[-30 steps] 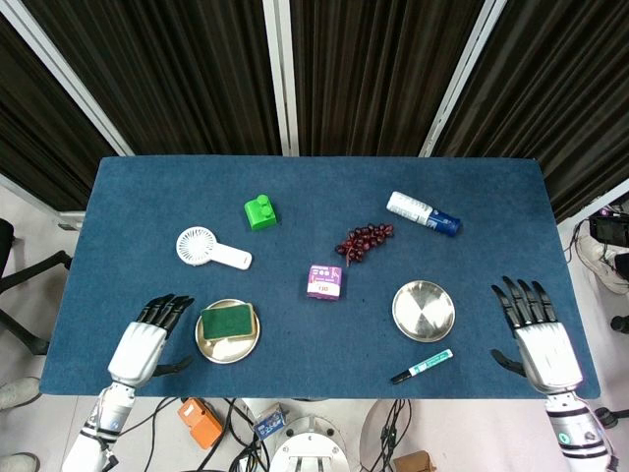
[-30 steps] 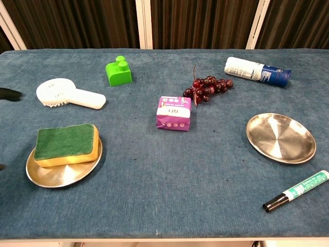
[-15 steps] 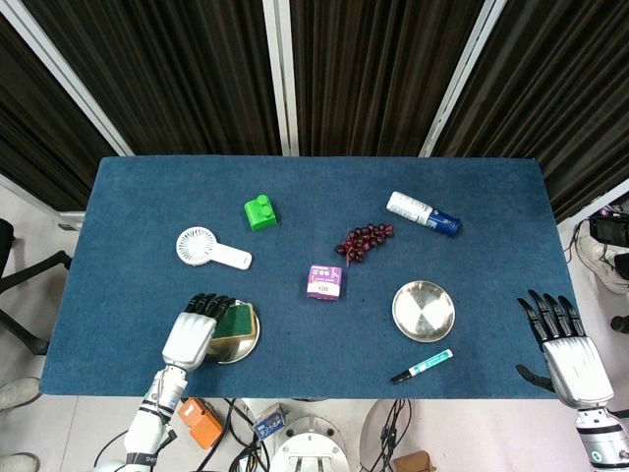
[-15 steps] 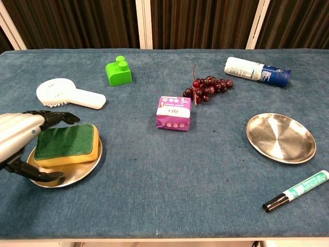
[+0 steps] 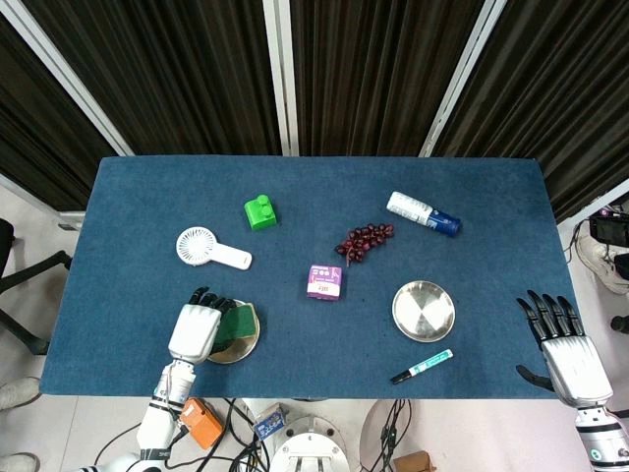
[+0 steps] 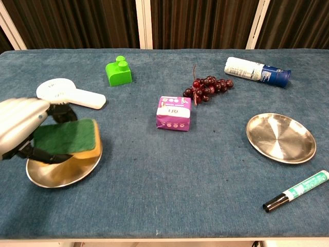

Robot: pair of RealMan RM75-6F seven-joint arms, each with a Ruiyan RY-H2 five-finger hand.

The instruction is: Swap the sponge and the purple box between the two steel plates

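Note:
My left hand grips the green-topped yellow sponge from its left side, fingers along the far edge and thumb under the near edge. The sponge is tipped up slightly over the left steel plate. The purple box lies on the cloth mid-table, between the plates. Nothing lies in the right steel plate. At the table's near right corner, my right hand is open with fingers spread; only the head view shows it.
A white hand fan lies just behind the left plate. Further back are a green block, dark grapes and a white-and-blue bottle. A green marker lies in front of the right plate.
My left hand moved right from beside the plate onto the sponge, closed on it and tipped it up. My right hand drew back toward the near right corner.

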